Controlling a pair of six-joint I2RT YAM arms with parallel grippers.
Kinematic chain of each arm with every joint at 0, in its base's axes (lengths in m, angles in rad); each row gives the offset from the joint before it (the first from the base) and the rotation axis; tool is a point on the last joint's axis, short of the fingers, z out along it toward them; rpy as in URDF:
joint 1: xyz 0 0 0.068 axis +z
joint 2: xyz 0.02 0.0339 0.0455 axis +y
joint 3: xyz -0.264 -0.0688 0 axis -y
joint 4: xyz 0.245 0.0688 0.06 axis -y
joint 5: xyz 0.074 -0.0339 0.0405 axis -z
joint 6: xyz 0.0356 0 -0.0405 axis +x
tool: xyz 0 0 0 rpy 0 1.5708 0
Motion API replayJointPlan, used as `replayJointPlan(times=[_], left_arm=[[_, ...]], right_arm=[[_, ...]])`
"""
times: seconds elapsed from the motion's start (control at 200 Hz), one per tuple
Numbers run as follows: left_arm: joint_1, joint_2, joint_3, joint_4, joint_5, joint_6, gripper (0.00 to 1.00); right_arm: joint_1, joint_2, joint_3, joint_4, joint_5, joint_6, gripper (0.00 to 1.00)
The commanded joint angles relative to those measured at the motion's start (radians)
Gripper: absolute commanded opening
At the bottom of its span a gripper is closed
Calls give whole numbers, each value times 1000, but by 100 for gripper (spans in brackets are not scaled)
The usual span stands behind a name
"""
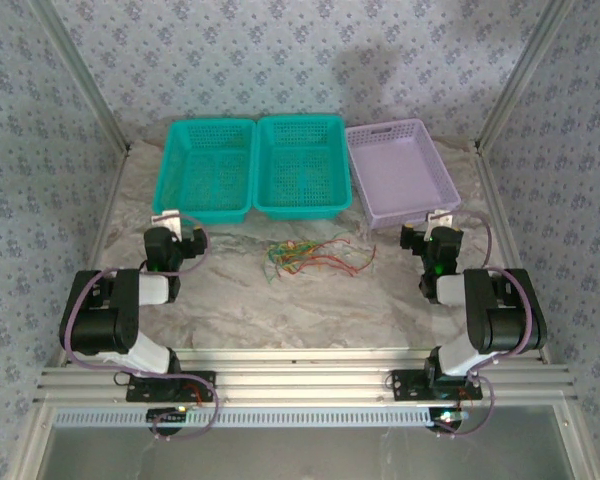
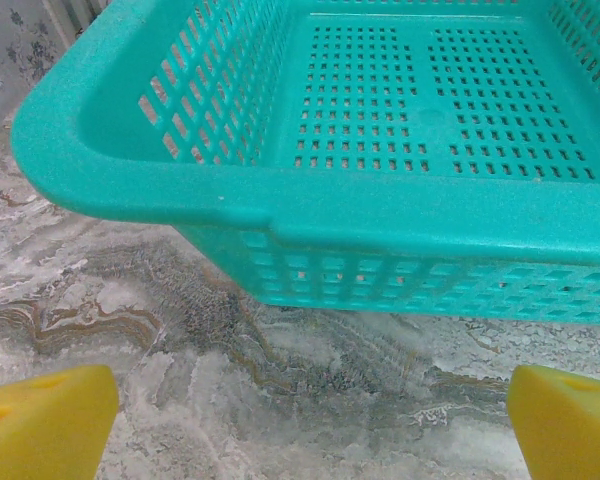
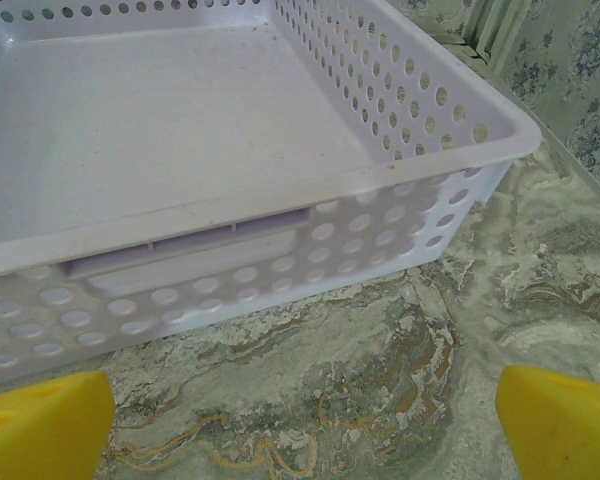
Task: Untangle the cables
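The cables [image 1: 310,256] lie in a loose tangle of thin red, green and yellow wires on the marble table, midway between the two arms and just in front of the teal baskets. My left gripper [image 1: 173,222] is at the left, well clear of the tangle, facing the left teal basket [image 2: 310,200]. Its yellow fingertips [image 2: 45,420] stand wide open over bare marble. My right gripper [image 1: 437,222] is at the right, facing the lilac basket [image 3: 230,240]. Its yellow fingertips [image 3: 560,420] are also spread open with nothing between them.
Three baskets stand in a row at the back: the left teal basket [image 1: 208,168], a second teal one [image 1: 300,165] and the lilac basket [image 1: 398,170]. Patterned walls close in the table on the left, right and back. An aluminium rail [image 1: 300,385] runs along the near edge.
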Motion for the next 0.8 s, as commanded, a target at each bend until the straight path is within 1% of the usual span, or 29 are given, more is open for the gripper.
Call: replayJointPlan(times=[0.0, 0.215, 0.26, 0.29, 0.365, 0.395, 0.455, 0.55, 0.6, 0.7, 0.739, 0.794], left_arm=[[5, 5, 25, 3, 14, 12, 100], [6, 6, 25, 3, 14, 12, 100], [5, 6, 26, 3, 14, 12, 100], [5, 6, 25, 3, 14, 11, 100], [5, 7, 26, 3, 14, 11, 100], [5, 6, 26, 3, 14, 11, 100], [6, 5, 25, 3, 14, 12, 100], [4, 3, 21, 10, 14, 10, 100], [4, -18, 38, -42, 25, 15, 100], [4, -62, 86, -160, 102, 47, 100], [1, -79, 88, -177, 106, 52, 100], [-6, -111, 71, -184, 91, 45, 100]], right_arm=[[-9, 2, -1, 15, -6, 2, 100], [-6, -1, -1, 19, -12, -4, 100], [-4, -15, 21, -44, -36, -13, 100], [-7, -27, 26, -51, -45, -13, 100], [13, -87, 71, -172, 40, -8, 100], [13, -107, 83, -212, 51, -7, 100], [24, -147, 75, -228, 56, -18, 100], [65, -238, 64, -271, 121, -24, 100], [78, -300, 66, -309, 118, -12, 100], [107, -420, 83, -394, 75, 14, 100], [113, -456, 86, -410, 47, 25, 100], [126, -494, 83, -405, 79, 82, 100]])
